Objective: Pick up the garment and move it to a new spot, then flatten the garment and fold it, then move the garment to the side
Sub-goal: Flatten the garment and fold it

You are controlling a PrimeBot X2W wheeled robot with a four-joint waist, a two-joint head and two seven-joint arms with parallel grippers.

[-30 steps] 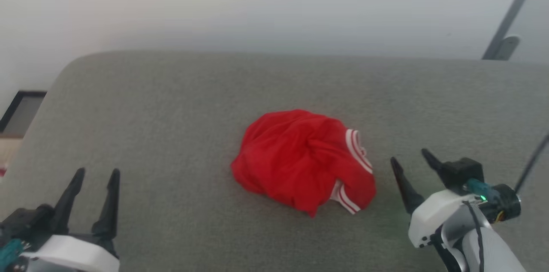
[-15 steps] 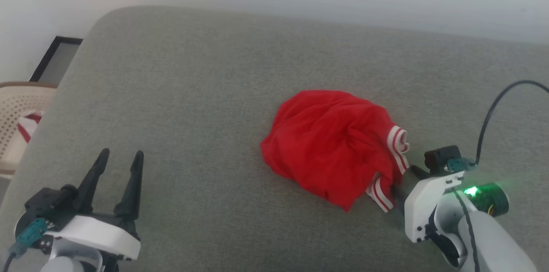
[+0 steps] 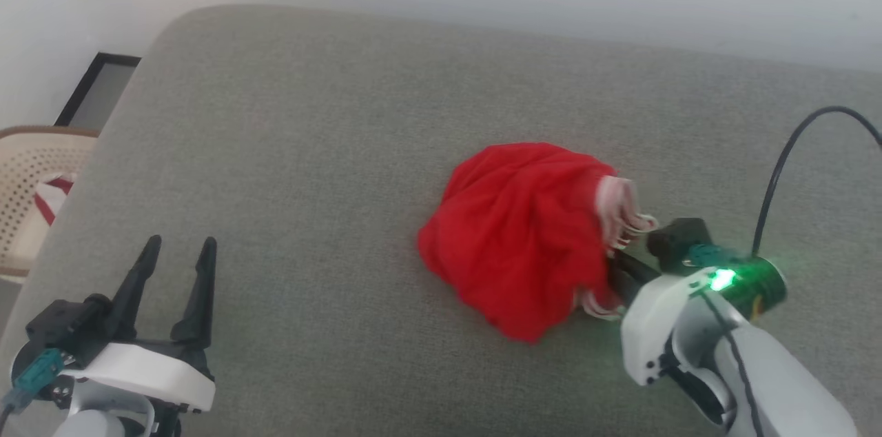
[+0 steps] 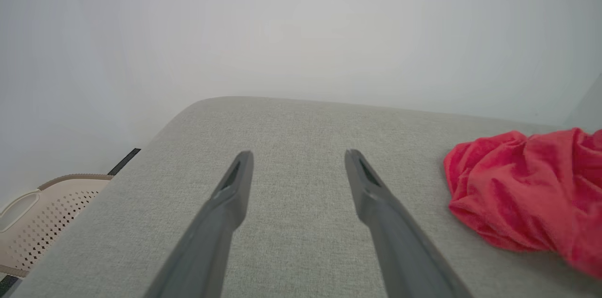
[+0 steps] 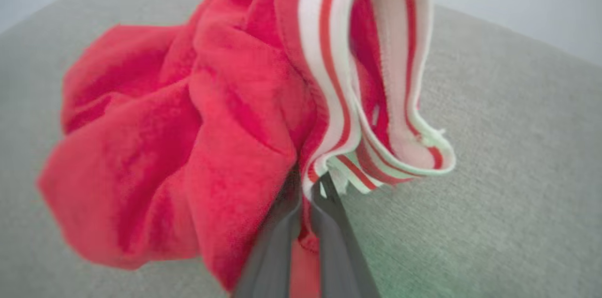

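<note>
R gripper (image 5: 310, 194) jaws pinched tight on garment (image 3: 517, 237) at striped trim (image 5: 329, 53), mid grey cushion (image 3: 310, 147). L gripper (image 3: 180, 242) jaws spread wide near cushion's front-left corner.

1 garment (image 3: 517, 237), L pincer (image 3: 181, 240) + R pincer (image 5: 308, 185) = 2, 1 basket (image 3: 27, 168), 1 cushion (image 3: 310, 113).

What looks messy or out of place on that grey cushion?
The red T-shirt is bunched in a crumpled heap on the cushion, striped trim twisted outward where the right end effector pinches it. Nothing looks spilled or torn.
</note>
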